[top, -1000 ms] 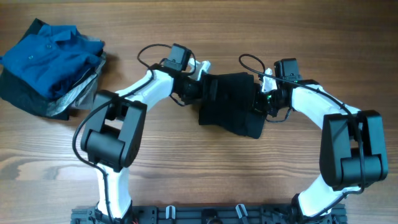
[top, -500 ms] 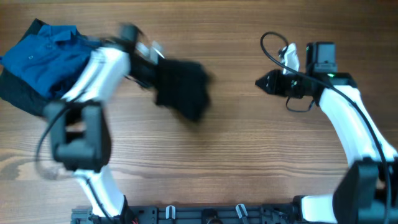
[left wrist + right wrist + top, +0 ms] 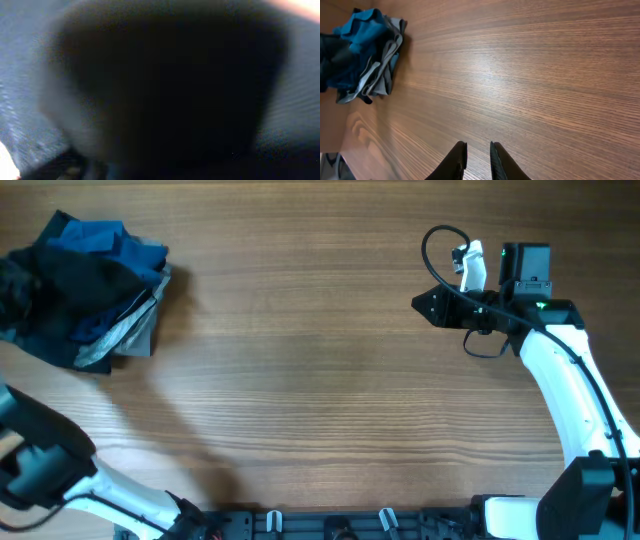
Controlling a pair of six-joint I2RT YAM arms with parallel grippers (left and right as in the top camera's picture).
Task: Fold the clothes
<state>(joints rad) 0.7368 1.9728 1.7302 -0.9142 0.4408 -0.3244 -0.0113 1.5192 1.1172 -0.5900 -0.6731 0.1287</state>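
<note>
Pile (image 3: 100,310) in the tabletop's (image 3: 300,380) far-left corner: 1 black T-shirt (image 3: 75,275) lies on top of 1 blue shirt (image 3: 135,255), with grey folds (image 3: 130,332) beneath. For the left gripper I cannot tell the jaws, since its wrist view is 1 dark blur of black cloth. Well apart, the right gripper (image 3: 477,145) hangs over bare wood, its 2 jaws narrow and holding nothing.

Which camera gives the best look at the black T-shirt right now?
Overhead: the black T-shirt lies draped over the blue shirt, seen from above. The right wrist view catches only part of it, far off at the frame's edge. The left wrist view is a dark blur, nothing identifiable.
</note>
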